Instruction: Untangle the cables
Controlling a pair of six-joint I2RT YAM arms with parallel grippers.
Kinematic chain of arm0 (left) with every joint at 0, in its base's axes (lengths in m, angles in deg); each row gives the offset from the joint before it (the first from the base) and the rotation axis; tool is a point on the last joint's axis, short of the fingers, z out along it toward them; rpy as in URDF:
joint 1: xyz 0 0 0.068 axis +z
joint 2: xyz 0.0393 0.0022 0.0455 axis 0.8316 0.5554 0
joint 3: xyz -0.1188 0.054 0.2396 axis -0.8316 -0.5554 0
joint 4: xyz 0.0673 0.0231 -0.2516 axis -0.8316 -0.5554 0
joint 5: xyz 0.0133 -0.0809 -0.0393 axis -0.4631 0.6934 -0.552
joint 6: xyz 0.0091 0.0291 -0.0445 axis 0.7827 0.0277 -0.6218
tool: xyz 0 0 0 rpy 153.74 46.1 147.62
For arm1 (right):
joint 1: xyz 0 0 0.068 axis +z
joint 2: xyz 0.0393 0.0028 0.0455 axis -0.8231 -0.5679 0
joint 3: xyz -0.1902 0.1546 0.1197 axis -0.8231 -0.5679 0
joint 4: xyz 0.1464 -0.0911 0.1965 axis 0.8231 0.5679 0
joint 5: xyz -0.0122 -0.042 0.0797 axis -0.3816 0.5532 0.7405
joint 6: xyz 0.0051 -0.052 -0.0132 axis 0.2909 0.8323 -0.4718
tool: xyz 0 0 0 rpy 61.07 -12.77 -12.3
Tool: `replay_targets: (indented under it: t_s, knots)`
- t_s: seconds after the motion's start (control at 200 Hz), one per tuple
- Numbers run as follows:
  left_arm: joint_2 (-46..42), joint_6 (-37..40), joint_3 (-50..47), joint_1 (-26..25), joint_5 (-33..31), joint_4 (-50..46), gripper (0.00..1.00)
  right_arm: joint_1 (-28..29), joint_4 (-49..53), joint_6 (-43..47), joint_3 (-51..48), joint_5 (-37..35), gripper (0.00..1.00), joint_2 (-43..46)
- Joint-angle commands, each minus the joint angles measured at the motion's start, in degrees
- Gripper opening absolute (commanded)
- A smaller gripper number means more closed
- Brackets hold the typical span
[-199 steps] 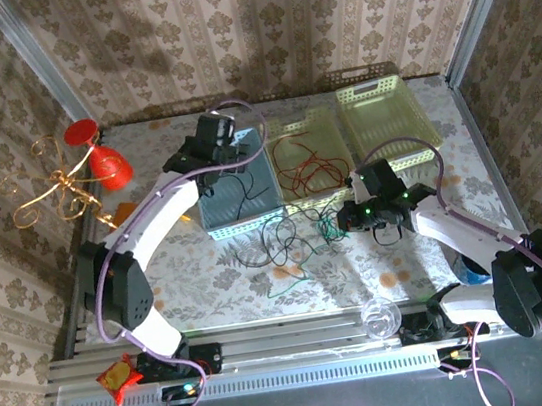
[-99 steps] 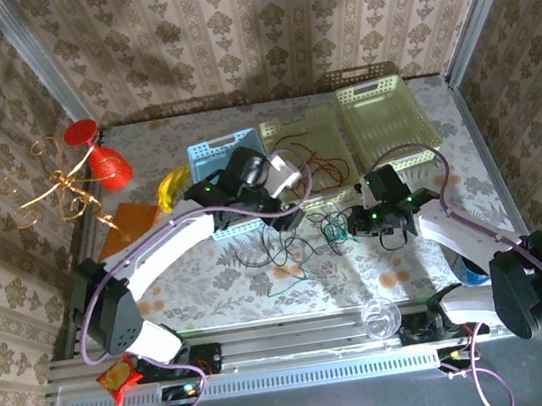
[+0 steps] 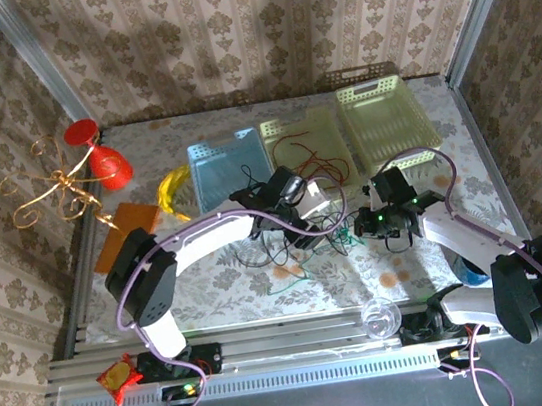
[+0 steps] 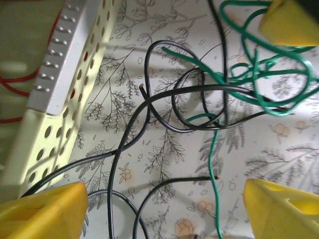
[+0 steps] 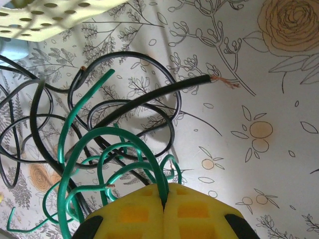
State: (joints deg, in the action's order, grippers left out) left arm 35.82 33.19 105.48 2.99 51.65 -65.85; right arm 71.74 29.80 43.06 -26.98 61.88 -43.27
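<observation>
A tangle of black and green cables (image 3: 292,245) lies on the floral cloth in front of the baskets. My left gripper (image 4: 164,209) hangs open over it. Its yellow fingers (image 4: 45,214) stand wide to either side of a black cable (image 4: 149,199) and a green cable (image 4: 215,164), touching neither. My right gripper (image 5: 164,201) is shut on a loop of green cable (image 5: 124,137) at the right side of the tangle (image 3: 357,223). Black cables (image 5: 124,104) loop just beyond it. Red cables (image 3: 304,163) lie in a yellow-green basket (image 3: 334,133).
A blue basket (image 3: 205,152) stands left of the yellow-green one, and another yellow-green basket (image 3: 368,88) sits at the back right. A gold wire stand (image 3: 56,183) is at the far left. A clear cup (image 3: 378,317) stands near the front edge.
My left arm has swung from the blue basket down and right to the tangle, close to the right gripper. The right gripper has kept its hold on the green cable and shifted slightly right.
</observation>
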Motion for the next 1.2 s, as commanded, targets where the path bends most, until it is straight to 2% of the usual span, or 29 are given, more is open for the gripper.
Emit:
replay_targets:
  t_s: [0.0, 0.225, 0.49, 0.585, 0.655, 0.79, 0.9, 1.195]
  knots:
    - [1.5, 3.1, 1.1, -0.7, -2.5, 5.4, 0.79, -0.4, 0.8, -0.9, -1.3, 1.3, 0.00, 1.7]
    - [6.1, 5.1, 4.3, -0.7, -0.6, 8.4, 0.71, -0.5, 1.0, -0.9, -1.5, 1.6, 0.00, 2.1]
    - [11.2, 7.4, 8.5, -1.1, 2.1, 8.3, 0.69, -0.7, 1.3, -1.0, -1.9, 1.5, 0.00, 3.1]
    - [11.6, 8.3, 8.8, -1.1, 4.0, 7.8, 0.63, -0.7, 1.5, -1.0, -1.9, 1.4, 0.00, 3.3]
    - [11.4, 8.7, 8.5, -1.1, 5.8, 8.0, 0.52, -0.8, 1.8, -0.9, -1.9, 1.4, 0.00, 3.6]
    - [11.0, 8.1, 8.3, -1.1, 8.4, 8.0, 0.17, -1.0, 2.2, -0.8, -1.8, 1.4, 0.00, 4.0]
    - [10.4, 7.1, 8.0, -1.1, 8.1, 8.3, 0.00, -1.2, 2.4, -0.9, -1.7, 1.2, 0.00, 4.1]
    - [0.0, 2.7, 2.3, -0.3, 7.0, 12.5, 0.00, -1.9, 1.6, -1.5, -2.6, 1.0, 0.00, 4.2]
